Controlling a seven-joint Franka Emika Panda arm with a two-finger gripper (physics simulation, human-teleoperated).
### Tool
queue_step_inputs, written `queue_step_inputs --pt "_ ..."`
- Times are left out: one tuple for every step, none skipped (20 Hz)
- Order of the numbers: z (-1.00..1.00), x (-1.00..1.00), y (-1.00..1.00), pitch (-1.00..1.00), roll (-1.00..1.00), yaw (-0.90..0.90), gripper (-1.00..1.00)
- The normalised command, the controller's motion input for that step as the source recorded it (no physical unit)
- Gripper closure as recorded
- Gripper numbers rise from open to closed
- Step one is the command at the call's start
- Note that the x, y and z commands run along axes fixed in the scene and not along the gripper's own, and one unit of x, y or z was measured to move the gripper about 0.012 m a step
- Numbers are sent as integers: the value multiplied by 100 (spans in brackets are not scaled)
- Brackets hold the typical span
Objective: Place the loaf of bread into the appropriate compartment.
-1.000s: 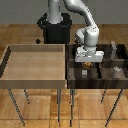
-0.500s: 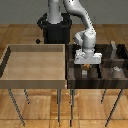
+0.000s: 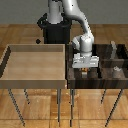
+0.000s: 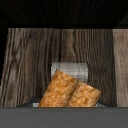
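Gripper (image 3: 85,67) low over a compartment (image 3: 83,76) of the dark bin, pinching the loaf of bread (image 4: 69,92) above its wooden floor.

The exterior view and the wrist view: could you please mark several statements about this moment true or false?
1. The end effector is above the dark divided bin. True.
2. The loaf of bread lies in the pale-wood tray. False; it is at the end effector, over dark streaked wood.
3. The pale-wood tray sits toward the exterior view's left of the bin. True.
4. The loaf is blue. False; it is orange-brown.
5. A grey-white block shows behind the loaf in the wrist view. True.
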Motion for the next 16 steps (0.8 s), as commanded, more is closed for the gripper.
queue_step_inputs --pt "0 0 0 0 0 0 -100" --pt "0 0 0 0 0 0 -100" --pt "0 0 0 0 0 0 -100" --pt "0 0 0 0 0 0 -100" --pt "0 0 0 0 0 0 -100" --pt "0 0 0 0 0 0 -100" --pt "0 0 0 0 0 0 -100" --pt "0 0 0 0 0 0 -100" --pt "0 0 0 0 0 0 -100" --pt "0 0 0 0 0 0 -100" --pt "0 0 0 0 0 0 -100" --pt "0 0 0 0 0 0 -100" --pt "0 0 0 0 0 0 -100" --pt "0 0 0 0 0 0 -100" --pt "0 0 0 0 0 0 -100" --pt "0 0 0 0 0 0 -100"
